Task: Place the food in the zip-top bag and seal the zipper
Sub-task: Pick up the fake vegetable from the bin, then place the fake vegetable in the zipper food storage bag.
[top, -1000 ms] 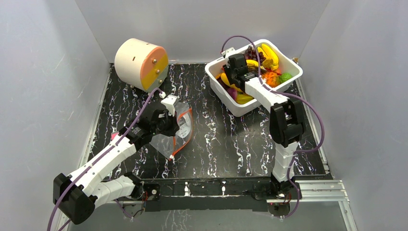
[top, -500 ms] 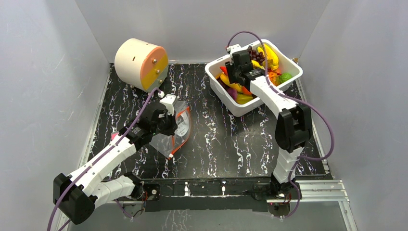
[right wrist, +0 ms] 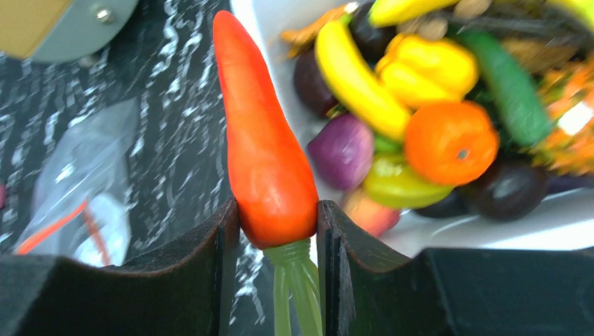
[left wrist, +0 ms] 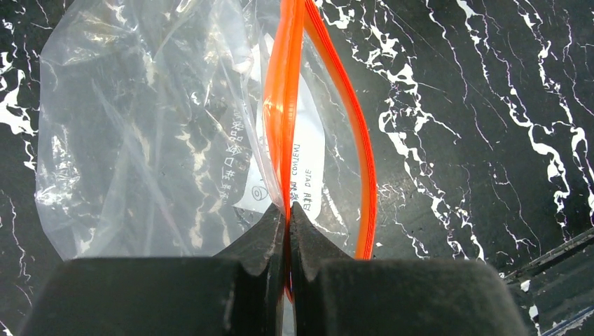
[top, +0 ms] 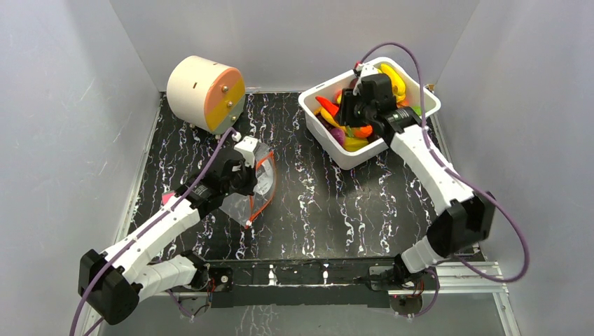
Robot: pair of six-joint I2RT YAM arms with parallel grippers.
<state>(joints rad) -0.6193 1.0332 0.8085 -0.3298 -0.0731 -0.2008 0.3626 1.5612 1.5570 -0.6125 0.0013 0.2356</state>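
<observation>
Two pincers gripping: left pincer pinched fully closed on zipper of zip-top bag, left on desk; right pincer clamped around carrot by far-right tub.

I'm finding open table lying between tub and bag; my left arm is blocking the bag's left, the drum crowding its far side.

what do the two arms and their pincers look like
Both arms have white link shells with black joint housings: the left arm and right arm. A thin purple cable loops along each. The left pincer and right pincer have black, wedge-shaped fingers.
</observation>
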